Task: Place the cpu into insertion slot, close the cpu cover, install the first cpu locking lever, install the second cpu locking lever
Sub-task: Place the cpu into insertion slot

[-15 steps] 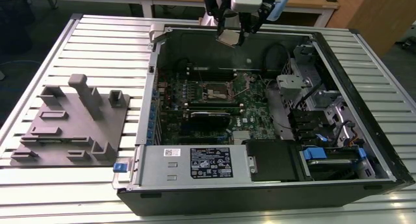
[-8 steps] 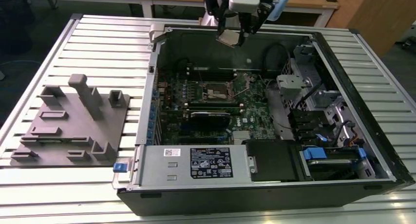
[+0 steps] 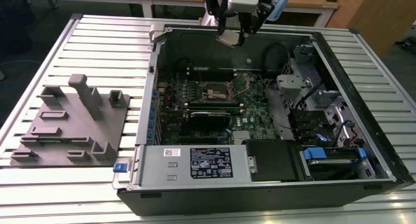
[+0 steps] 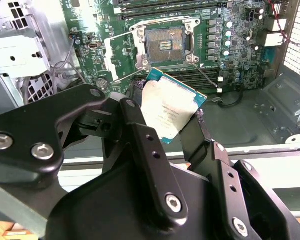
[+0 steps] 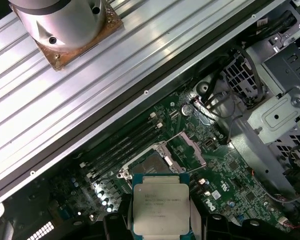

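My gripper [image 4: 166, 120] is clamped on the cpu [image 5: 161, 204], pinching two opposite edges, with the silver top facing both wrist cameras. In the exterior view it hangs high over the open computer case [image 3: 260, 199], near the far wall. The insertion slot [image 4: 164, 46] lies well below my fingers, uncovered. The cpu cover [image 4: 110, 59] is swung open just beside it. I judge the chip should be levelled and squared to the slot's rim, then lowered straight down, never slid (those pins look delicate). Hidden from me are the chip's underside, its alignment notches, and how deeply my fingertips grip its edges.
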